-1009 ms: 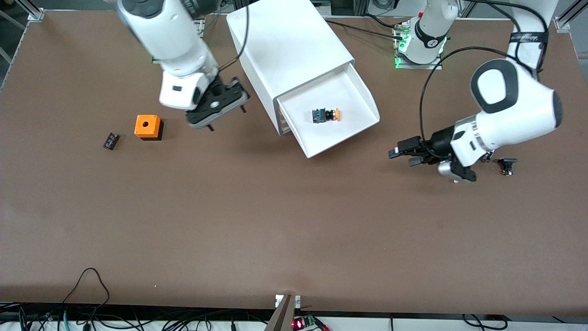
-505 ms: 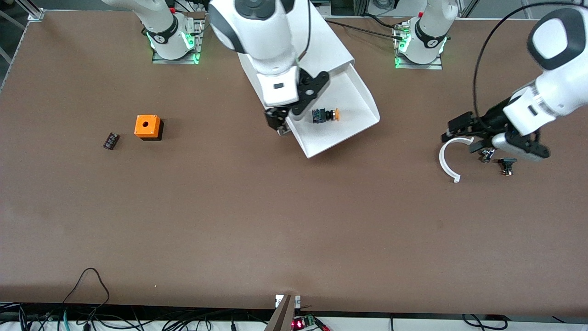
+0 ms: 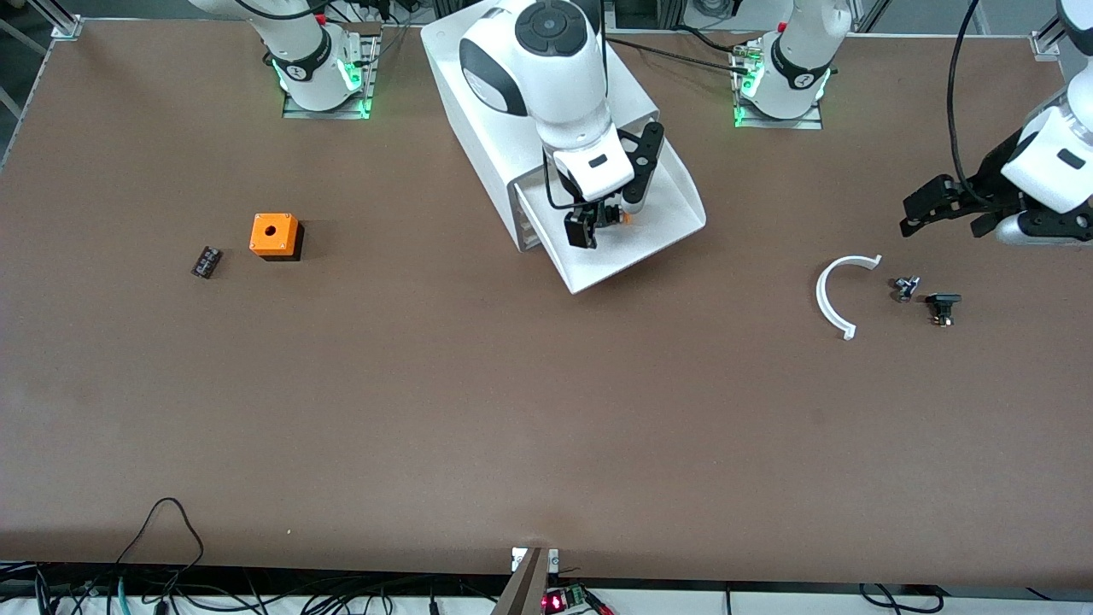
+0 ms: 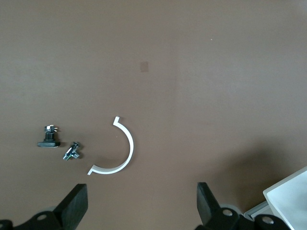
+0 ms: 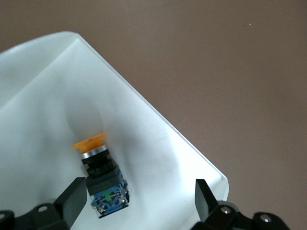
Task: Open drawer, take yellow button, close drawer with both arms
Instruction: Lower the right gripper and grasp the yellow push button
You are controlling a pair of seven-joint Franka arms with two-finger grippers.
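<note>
The drawer [image 3: 670,213] stands pulled out of the white cabinet [image 3: 461,77], toward the front camera. The button [image 5: 98,177] lies on its side on the drawer's white floor [image 5: 48,96], orange cap [image 5: 89,142] at one end and blue base at the other. My right gripper [image 3: 602,218] hangs open just over it; in the right wrist view the button lies close to one of the fingers [image 5: 72,199] of that gripper [image 5: 138,201], untouched. My left gripper [image 3: 926,209] is open and empty above the table at the left arm's end, also seen in its own view [image 4: 141,208].
An orange cube with a hole [image 3: 274,235] and a small black part [image 3: 206,261] lie toward the right arm's end. A white arc [image 3: 832,295] and two small black parts [image 3: 905,288] [image 3: 943,306] lie near the left gripper. The left wrist view shows the arc [image 4: 125,148].
My right arm swung from beside the cabinet to over the open drawer, above the button. My left arm drew back from the white arc toward its end of the table. Both grippers stayed open.
</note>
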